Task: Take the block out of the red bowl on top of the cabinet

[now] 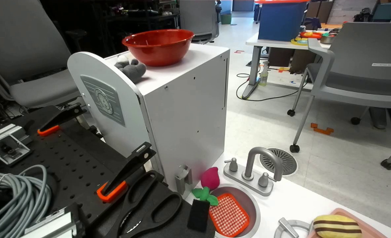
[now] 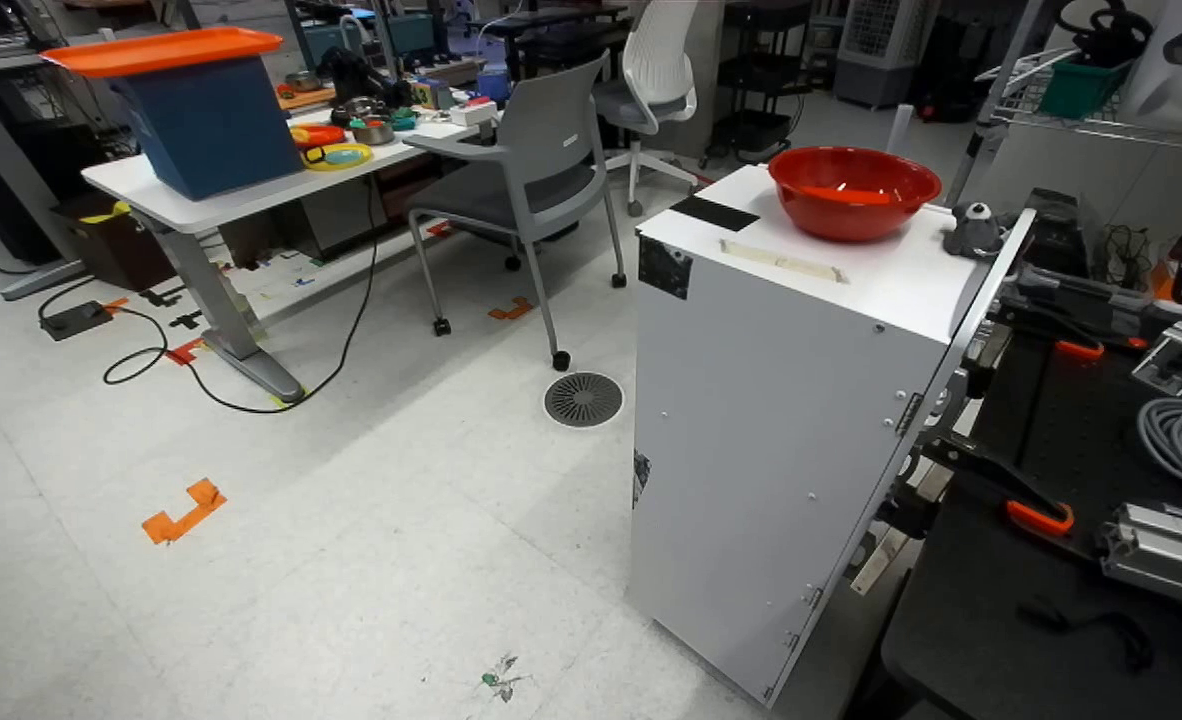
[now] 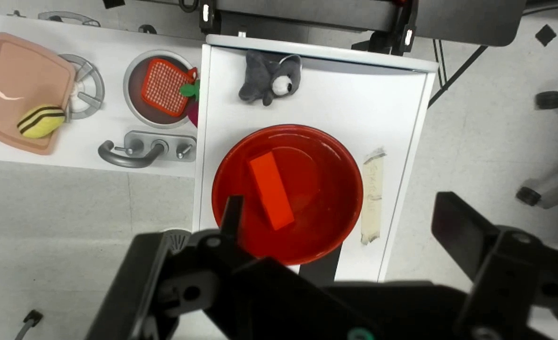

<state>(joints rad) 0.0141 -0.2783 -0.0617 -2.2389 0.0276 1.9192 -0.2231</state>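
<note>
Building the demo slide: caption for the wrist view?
Looking down past the open gripper: the orange-red block in the red bowl on the cabinet.

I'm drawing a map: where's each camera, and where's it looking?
Exterior view: on the side with the sink, looking down at the cabinet; no robot visible.
Exterior view: on the cabinet's opposite side, looking down over the floor; no robot visible.
Wrist view: above the red bowl, looking down at the block; the open hand shows.
Both exterior views share the red bowl and cabinet.

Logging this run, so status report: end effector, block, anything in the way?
End effector open, holding nothing. Block lying in red bowl on cabinet. Bowl sides may crowd the grasp; stuffed toy beside bowl.
</note>
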